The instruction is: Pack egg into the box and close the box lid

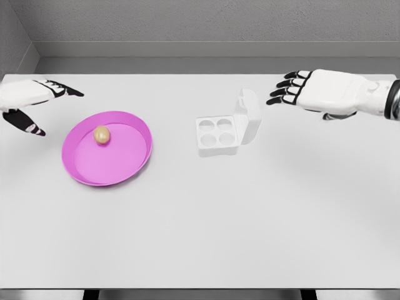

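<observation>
Egg (102, 134) rests in the pink plate (128, 167) on the tabletop (200, 237), left of the open box (219, 134), nearest the left robot hand (31, 103), fingers spread and empty, while the right robot hand (312, 90), also released, hovers beyond the box.

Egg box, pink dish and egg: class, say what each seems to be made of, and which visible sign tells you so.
Egg box: looks like matte white moulded plastic or pulp, with four round cups and a hinged lid standing open; the render leaves it open.
Pink dish: probably smooth plastic, uniform magenta with a thin raised rim.
Egg: tan, smooth, softly shaded shell look.
</observation>
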`<state>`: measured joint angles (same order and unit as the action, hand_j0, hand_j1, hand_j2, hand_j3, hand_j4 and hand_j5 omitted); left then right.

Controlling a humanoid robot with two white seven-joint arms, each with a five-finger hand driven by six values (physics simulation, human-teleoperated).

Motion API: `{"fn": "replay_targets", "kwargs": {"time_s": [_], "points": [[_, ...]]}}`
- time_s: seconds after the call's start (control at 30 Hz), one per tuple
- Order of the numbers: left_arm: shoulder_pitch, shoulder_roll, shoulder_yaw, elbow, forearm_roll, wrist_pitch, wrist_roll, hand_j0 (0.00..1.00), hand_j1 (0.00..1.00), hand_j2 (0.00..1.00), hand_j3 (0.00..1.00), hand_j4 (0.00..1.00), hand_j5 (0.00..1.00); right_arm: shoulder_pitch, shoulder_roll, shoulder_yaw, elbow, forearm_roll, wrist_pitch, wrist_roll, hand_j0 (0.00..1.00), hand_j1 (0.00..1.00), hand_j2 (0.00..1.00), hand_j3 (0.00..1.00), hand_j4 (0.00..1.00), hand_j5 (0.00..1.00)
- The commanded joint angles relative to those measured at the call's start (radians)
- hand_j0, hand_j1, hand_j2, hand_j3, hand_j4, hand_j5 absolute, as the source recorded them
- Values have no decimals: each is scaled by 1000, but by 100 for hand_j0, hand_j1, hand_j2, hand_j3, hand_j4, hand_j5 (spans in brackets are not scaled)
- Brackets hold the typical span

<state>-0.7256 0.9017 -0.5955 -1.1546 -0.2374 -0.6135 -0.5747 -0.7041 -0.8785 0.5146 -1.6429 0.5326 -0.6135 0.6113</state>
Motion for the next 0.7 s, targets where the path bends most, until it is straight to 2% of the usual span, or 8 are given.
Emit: {"fn": "replay_targets", "kwargs": {"time_s": [0.0,0.13,0.2,0.3,0.47,0.53,0.67], "points": [[0,0,-10,1,6,3,-8,100,100,100,100,100,100,0,-5,-16,6,-5,3,0,100,100,100,100,100,100],[-3,-20,-21,-4,3,3,-36,100,100,100,100,100,100,2,-7,-18,12,-6,3,0,100,100,100,100,100,100],[-5,-69,-27,-31,-16,3,-36,100,100,100,100,100,100,38,-10,-16,54,-6,3,0,100,100,100,100,100,100],[-9,-86,-36,-36,-30,3,-36,100,100,100,100,100,100,54,-10,-8,83,-5,3,0,100,100,100,100,100,100],[-17,-127,-43,-33,-60,3,-36,100,100,100,100,100,100,57,-10,1,98,-6,3,0,100,100,100,100,100,100],[-14,-141,-43,-27,-59,3,-36,100,100,100,100,100,100,55,-11,-4,130,-6,3,0,100,100,100,100,100,100],[-8,-141,-61,-28,-62,3,-36,100,100,100,100,100,100,55,-11,48,141,-13,3,0,100,100,100,100,100,100]]}}
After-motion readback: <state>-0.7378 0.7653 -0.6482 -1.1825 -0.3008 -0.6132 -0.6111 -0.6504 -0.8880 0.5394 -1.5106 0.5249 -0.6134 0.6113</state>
